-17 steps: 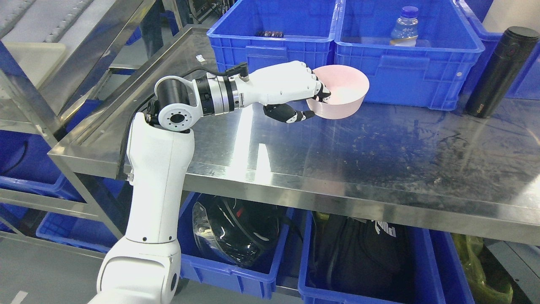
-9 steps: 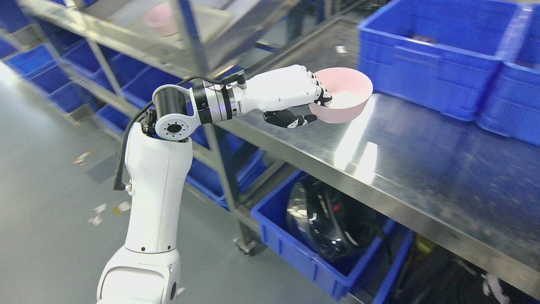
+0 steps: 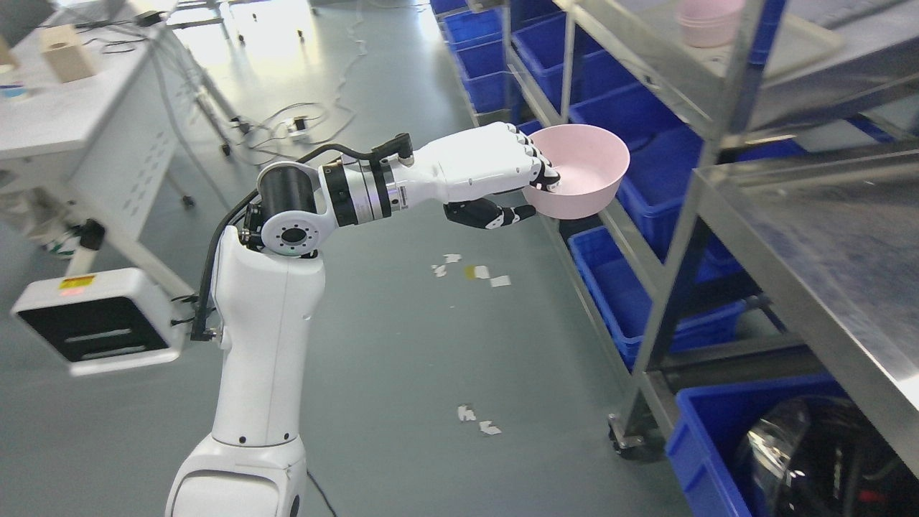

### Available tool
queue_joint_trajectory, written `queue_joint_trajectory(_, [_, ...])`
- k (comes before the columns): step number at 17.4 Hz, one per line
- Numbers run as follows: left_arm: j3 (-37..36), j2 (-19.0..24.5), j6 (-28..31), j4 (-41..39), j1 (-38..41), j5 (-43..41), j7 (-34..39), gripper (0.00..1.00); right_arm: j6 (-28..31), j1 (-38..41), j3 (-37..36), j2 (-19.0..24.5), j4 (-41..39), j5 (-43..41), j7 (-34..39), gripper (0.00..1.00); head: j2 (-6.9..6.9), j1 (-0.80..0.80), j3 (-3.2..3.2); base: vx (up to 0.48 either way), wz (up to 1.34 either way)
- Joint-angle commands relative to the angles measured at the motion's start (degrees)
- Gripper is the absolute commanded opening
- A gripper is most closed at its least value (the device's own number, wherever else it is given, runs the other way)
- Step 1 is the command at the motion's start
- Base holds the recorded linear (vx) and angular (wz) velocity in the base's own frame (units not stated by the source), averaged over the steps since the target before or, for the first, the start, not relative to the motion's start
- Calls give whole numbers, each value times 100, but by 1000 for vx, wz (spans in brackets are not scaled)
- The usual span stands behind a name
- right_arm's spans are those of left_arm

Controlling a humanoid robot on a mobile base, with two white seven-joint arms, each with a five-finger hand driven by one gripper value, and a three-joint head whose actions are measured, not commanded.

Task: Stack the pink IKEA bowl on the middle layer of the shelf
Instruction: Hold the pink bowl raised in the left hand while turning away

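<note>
My left hand (image 3: pixel 528 190) is shut on the rim of a pink bowl (image 3: pixel 585 176), fingers inside and thumb under the wall. It holds the bowl in the air over the grey floor, upright, just left of a metal shelf rack (image 3: pixel 718 122). On a tray on that rack, at the top right, sits a stack of pink bowls (image 3: pixel 700 20). The bowl in my hand is lower than that stack and to its left. My right arm is out of sight.
Blue bins (image 3: pixel 639 301) fill the rack's lower levels. A steel table (image 3: pixel 826 237) stands at the right with a blue bin and black helmet (image 3: pixel 804 459) under it. A white desk (image 3: pixel 64 115) and cables lie at the far left; a white box (image 3: pixel 93 319) sits low left.
The whole view has swung left, so the camera moved: the steel table slid to the right edge and the shelf rack came in. The hand still holds the bowl the same way.
</note>
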Motion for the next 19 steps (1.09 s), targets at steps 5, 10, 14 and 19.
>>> queue_joint_trajectory(5, [316,100,-4,-201,173,-14,-4,1,1,20,0,-100,-100,0,8,100,1,0,0,69,766])
queue_joint_trajectory(10, [333,100,-4,-201,226,-14,13,1,1,29,0,-100,-100,0,8,100,1,0,0,166,209])
queue_joint_trajectory(14, [369,100,-4,-219,226,-14,22,2,1,20,0,-100,-100,0,8,100,1,0,0,282,67])
queue_joint_trajectory(19, [395,100,-4,-228,226,-14,57,2,1,29,0,-100,-100,0,8,100,1,0,0,391,51])
